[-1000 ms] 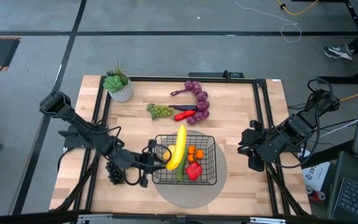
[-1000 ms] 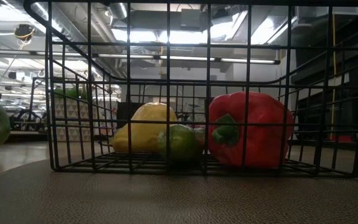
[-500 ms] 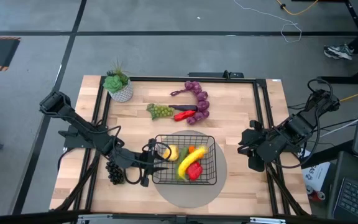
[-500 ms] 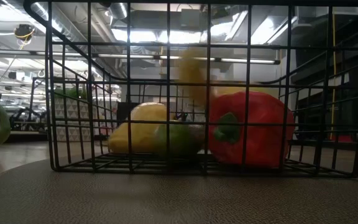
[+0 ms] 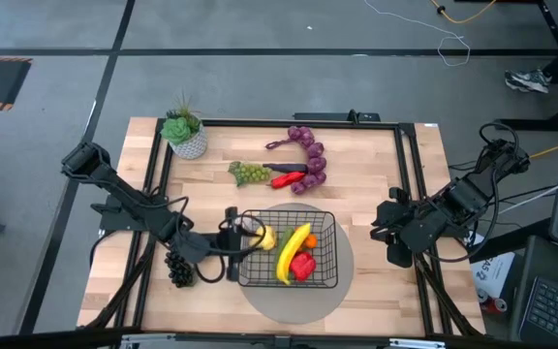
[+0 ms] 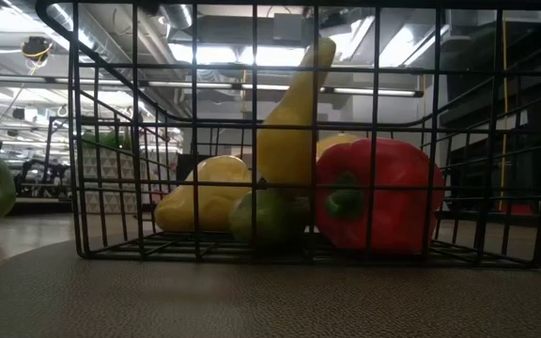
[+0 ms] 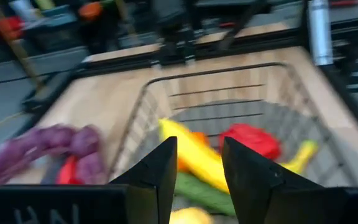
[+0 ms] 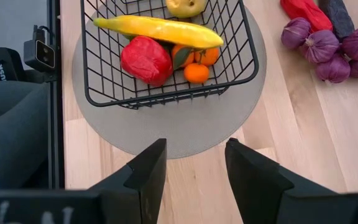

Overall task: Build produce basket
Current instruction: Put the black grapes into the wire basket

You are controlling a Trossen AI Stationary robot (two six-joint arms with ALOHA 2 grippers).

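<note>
Yellow banana (image 5: 294, 252) lying diagonally in basket (image 5: 329, 276), propped on red pepper (image 5: 303, 266); left gripper (image 5: 232, 244) hovering beside rim, fingers apart, holding nothing; right gripper (image 8: 191, 163) waiting at table's right edge, fingers spread.

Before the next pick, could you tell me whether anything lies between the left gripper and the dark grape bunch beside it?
No other object does: the left gripper, open at the basket edge, has only its own wrist and cable between it and the dark grape bunch.

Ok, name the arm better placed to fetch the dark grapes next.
Left. Its gripper is open at the basket's left edge, right beside the dark grapes; the right gripper waits across the table.
</note>
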